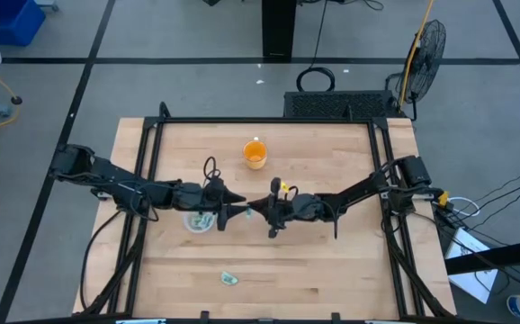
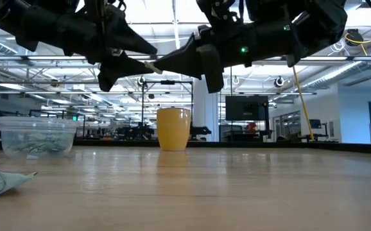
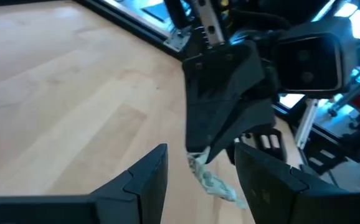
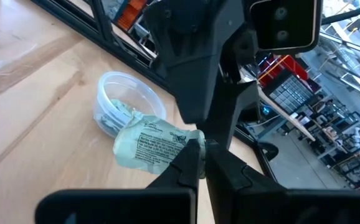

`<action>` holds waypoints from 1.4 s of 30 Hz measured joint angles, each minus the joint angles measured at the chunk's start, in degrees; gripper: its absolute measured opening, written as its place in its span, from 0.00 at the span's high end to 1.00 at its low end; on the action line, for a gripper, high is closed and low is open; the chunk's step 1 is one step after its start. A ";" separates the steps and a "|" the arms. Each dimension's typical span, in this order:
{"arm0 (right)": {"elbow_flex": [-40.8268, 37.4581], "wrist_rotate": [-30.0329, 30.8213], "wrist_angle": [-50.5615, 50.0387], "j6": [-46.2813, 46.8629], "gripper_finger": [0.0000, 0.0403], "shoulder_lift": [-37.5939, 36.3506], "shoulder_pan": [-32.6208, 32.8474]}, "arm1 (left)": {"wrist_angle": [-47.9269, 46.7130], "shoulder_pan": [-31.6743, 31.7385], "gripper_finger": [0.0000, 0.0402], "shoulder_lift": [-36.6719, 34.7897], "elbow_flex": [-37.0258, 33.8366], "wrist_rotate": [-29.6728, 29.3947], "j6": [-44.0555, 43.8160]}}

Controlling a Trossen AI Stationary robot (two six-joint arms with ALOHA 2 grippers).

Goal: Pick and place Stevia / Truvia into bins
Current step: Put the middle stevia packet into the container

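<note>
My right gripper (image 4: pixel 200 163) is shut on a pale green and white packet (image 4: pixel 152 146), held in the air above the middle of the table (image 1: pixel 332 270). My left gripper (image 3: pixel 200 152) faces it nose to nose and is open, its fingers standing on either side of the hanging packet (image 3: pixel 210 180). The clear cup (image 1: pixel 199 219) stands just below and to the left of both grippers and holds several packets. One more packet (image 1: pixel 228 278) lies flat on the table toward the near edge. In the low view the two gripper tips meet at the held packet (image 2: pixel 152 65). My right gripper pinches the packet by one end (image 4: pixel 191 144) between its two fingers, coming level from the table's right. The packet is lifted clear of the table and sticks out past the fingertips toward the left gripper, crumpled.
An orange cup (image 1: pixel 255 154) stands on the far side of the grippers, near the table's middle. Black frame rails (image 1: pixel 152 153) run along the left and right sides of the table. Bare wood lies near and to the right of the grippers.
</note>
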 joint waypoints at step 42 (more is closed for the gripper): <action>0.00 0.29 3.77 -0.11 0.59 -1.51 3.97 | -16.77 -1.29 0.99 -7.13 0.04 -1.78 6.78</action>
